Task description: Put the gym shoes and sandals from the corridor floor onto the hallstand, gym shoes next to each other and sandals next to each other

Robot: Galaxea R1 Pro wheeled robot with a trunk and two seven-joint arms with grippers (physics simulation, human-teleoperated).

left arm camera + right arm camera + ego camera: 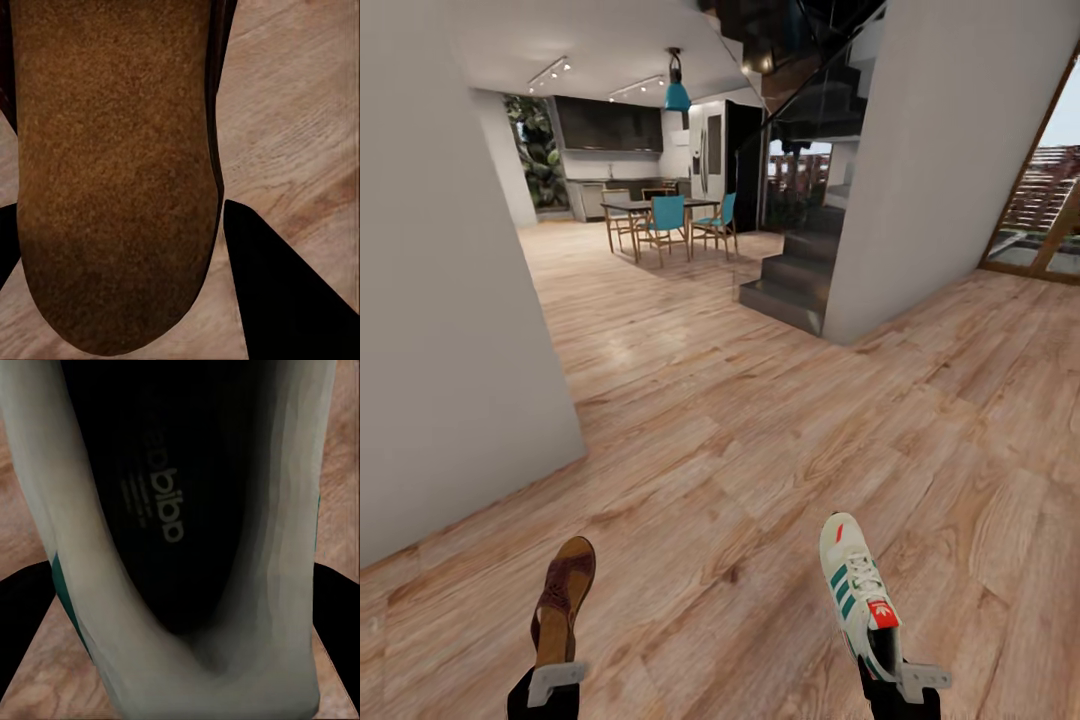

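My left gripper [555,668] is shut on the heel of a dark brown sandal [565,588], which points forward above the corridor floor [760,420]. The left wrist view looks onto the sandal's brown insole [112,172], with a black finger [292,300] beside it. My right gripper [895,672] is shut on the heel of a white gym shoe [858,588] with green stripes and a red tongue patch. The shoe's dark inside [172,510] shows in the right wrist view between black fingers [22,619]. The hallstand is out of view.
A grey wall [440,300] stands close on the left. Ahead on the right are a dark staircase [800,270] and a white wall [950,150]. Further back stands a dining table with teal chairs [660,215]. A glass door [1040,210] is at the far right.
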